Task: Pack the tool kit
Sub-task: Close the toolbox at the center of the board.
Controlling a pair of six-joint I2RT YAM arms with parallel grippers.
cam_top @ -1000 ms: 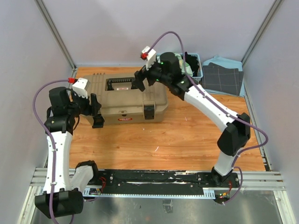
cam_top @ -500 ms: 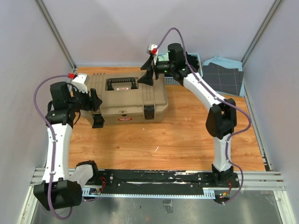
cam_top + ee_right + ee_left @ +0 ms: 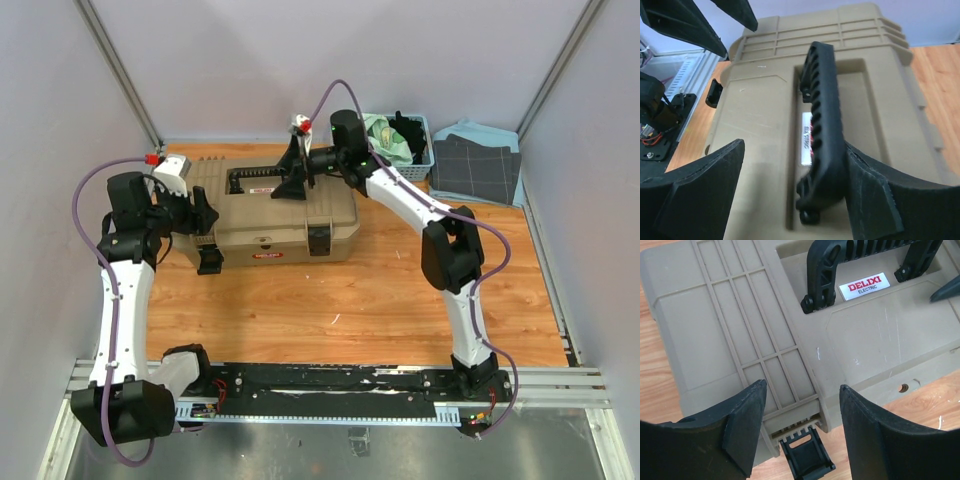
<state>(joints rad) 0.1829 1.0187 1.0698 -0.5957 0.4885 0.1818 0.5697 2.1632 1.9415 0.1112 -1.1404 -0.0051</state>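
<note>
— Toolbox first: where do we have it?
— The large tan plastic toolbox [image 3: 250, 215] sits lid-shut directly beneath both grippers. Our left gripper [image 3: 801, 387] hovers over its front corner, jaws partly spread, holding nothing.
— And the handle?
— The black ribbed carry handle [image 3: 822, 120] lies between the jaws of our right gripper [image 3: 792, 150]. They stand wide, with a gap on one side, so it isn't pinched.
— Which step is this?
— Securing, we judge; no loose tools show. The small black front latch [image 3: 805, 455], just below the left fingertips, looks flipped undone.
— Next?
— We'd close the right gripper on the handle, then swing the toolbox round by it while the left gripper draws away.
</note>
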